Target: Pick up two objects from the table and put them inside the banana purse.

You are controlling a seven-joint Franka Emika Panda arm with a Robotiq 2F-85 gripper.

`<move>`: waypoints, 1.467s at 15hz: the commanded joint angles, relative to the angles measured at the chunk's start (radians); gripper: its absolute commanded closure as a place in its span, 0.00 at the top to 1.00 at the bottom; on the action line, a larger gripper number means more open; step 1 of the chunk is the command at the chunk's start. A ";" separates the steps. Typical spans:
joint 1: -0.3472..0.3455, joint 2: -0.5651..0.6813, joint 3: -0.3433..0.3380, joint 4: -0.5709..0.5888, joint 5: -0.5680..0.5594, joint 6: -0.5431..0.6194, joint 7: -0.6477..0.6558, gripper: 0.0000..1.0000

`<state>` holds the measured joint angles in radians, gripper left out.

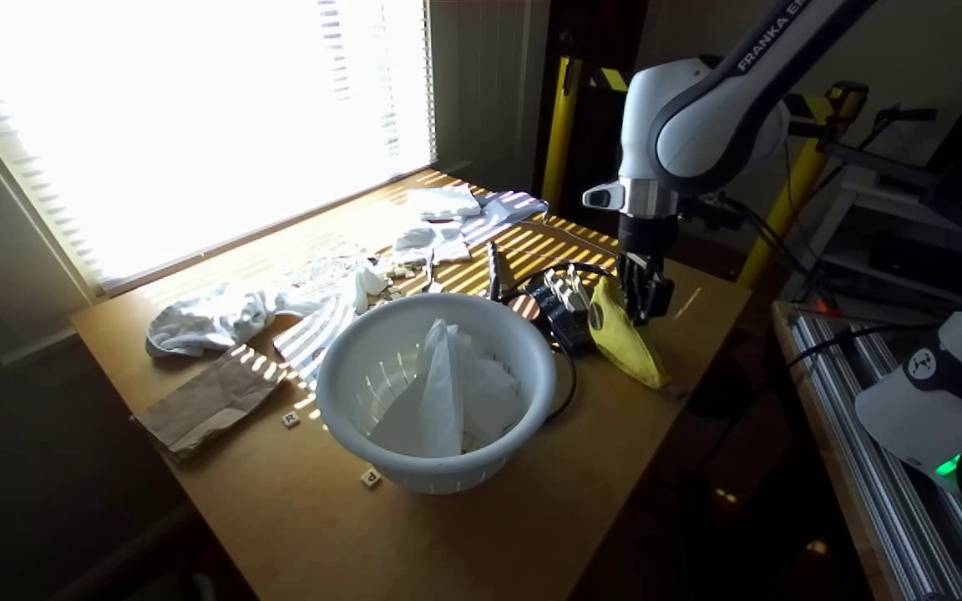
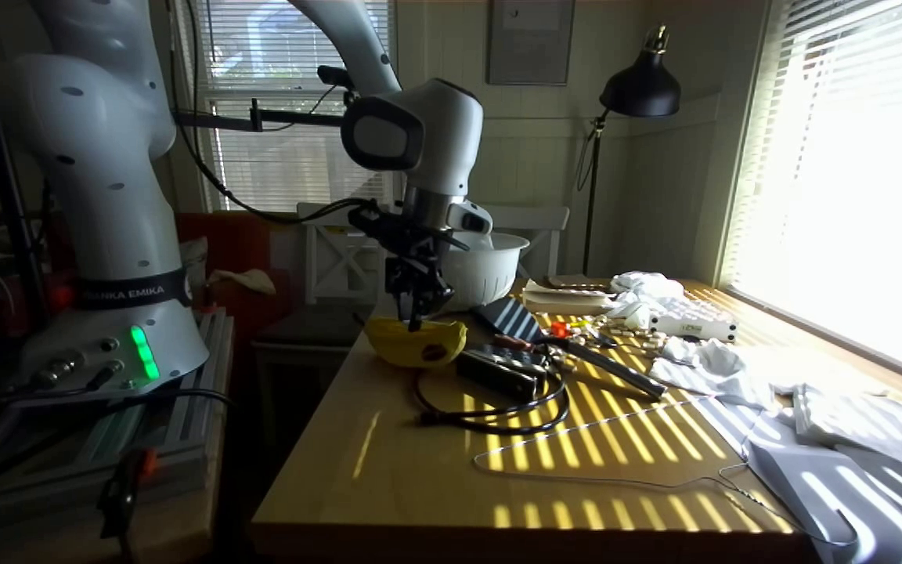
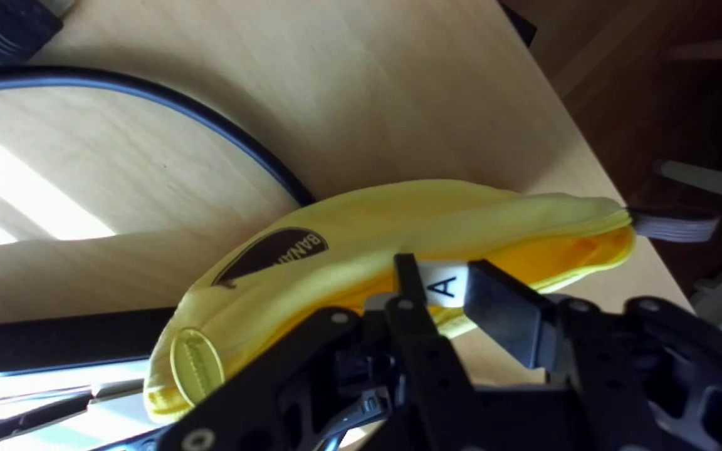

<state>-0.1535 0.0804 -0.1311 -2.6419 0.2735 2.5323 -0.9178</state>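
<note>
In an exterior view, the bowl (image 1: 448, 480) stands on the bench (image 1: 514, 551), a sheet (image 1: 443, 392) inside it. To its right lies the banana purse (image 1: 621, 334), with a boxy device (image 1: 560, 321) just left of the purse. A paper bag (image 1: 210, 396) lies left of the bowl, a cloth (image 1: 205, 324) behind the bag, a tile (image 1: 291, 420) between bag and bowl, another tile (image 1: 371, 478) just before the bowl's left side. In the wrist view, a third tile (image 3: 445, 285) sits between the fingers (image 3: 502, 307), in line with the purse's mouth.

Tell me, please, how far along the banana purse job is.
Looks partly done: one pickup, with the banana purse gaping open. In hand: the A-lettered tile, clamped between the jaws at the purse's opening. Left: releasing it; another object may remain, since the purse's inside is mostly hidden.
</note>
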 commanded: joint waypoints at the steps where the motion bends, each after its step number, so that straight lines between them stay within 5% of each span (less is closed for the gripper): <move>1: -0.006 0.037 0.031 0.002 0.030 0.082 -0.050 0.06; 7: -0.014 0.068 0.094 0.002 0.110 0.216 -0.106 0.06; 13: -0.004 0.093 0.058 0.003 -0.137 0.159 -0.006 0.06; 14: -0.006 0.092 0.056 0.003 -0.163 0.155 0.000 0.51; 16: -0.017 0.085 0.063 0.005 -0.160 0.154 -0.007 0.57; 19: -0.011 0.084 0.051 0.001 -0.186 0.208 0.035 0.79; 22: 0.019 0.100 0.008 -0.007 -0.331 0.335 0.182 0.98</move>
<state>-0.1600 0.1718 -0.0850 -2.6398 0.0745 2.7711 -0.8693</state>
